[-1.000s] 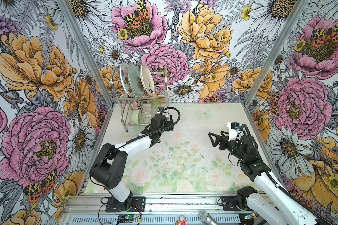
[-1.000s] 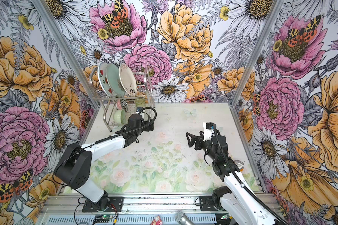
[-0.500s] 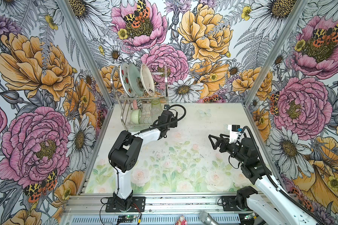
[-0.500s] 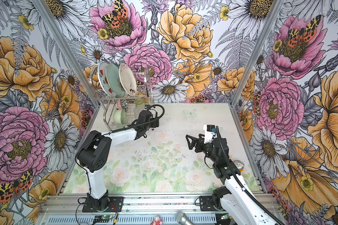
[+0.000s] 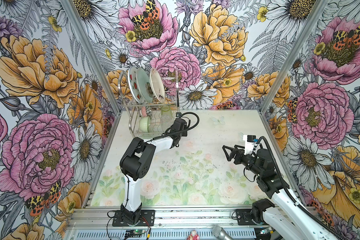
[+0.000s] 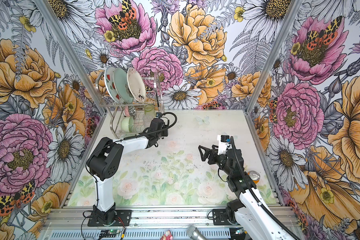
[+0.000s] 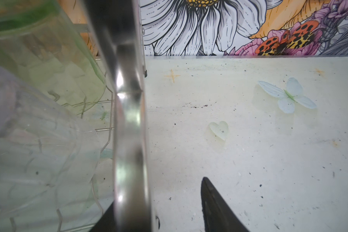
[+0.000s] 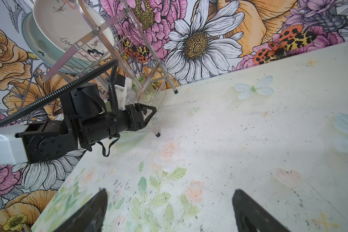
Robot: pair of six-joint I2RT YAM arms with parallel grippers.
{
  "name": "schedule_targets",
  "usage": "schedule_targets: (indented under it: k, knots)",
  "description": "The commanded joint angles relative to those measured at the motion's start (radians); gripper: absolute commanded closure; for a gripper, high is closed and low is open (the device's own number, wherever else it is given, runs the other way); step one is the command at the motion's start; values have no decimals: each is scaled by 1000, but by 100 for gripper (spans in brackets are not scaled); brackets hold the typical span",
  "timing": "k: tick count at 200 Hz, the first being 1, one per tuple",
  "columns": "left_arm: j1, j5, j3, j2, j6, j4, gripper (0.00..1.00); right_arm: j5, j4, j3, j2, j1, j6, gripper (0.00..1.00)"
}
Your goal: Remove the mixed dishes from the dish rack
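Note:
The chrome dish rack (image 5: 177,91) stands at the back left. Its upper shelf holds three upright plates: watermelon-print (image 5: 132,83), pale aqua (image 5: 142,85) and cream (image 5: 157,85). Below sit a pale green bowl (image 5: 144,124), a green tumbler (image 5: 166,111) and a clear tumbler (image 5: 165,122). My left gripper (image 7: 157,192) is at the rack's right end. Its jaws straddle the rack's chrome side bar (image 7: 129,120), with a gap left on one side. The clear tumbler (image 7: 38,150) lies just beyond the bar. My right gripper (image 5: 226,153) hovers open over the table, holding nothing.
An orange-labelled drink can (image 6: 254,176) stands near the right wall, behind the right arm. A microphone (image 5: 219,230) lies on the front rail. The flowered table top (image 5: 206,128) stretches between the two arms.
The left arm has reached further to the rack's right end and its jaws have narrowed around the side bar. The right arm has hardly moved.

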Motion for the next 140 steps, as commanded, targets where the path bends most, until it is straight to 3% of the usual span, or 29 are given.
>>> schedule_targets:
  k: [1, 60, 79, 140]
  knots:
    - [-42, 11, 37, 21, 17, 9, 50, 25, -5, -10, -19, -1, 15, 2]
    - [-109, 12, 45, 22, 27, 20, 59, 35, -25, -19, -38, -9, 34, 2]
    - [-130, 58, 38, 27, 33, 59, 63, 44, -31, -22, -40, -15, 46, 2]
    - [-244, 47, 35, 20, -12, 75, 62, 28, -57, -29, -48, -41, 75, 3]
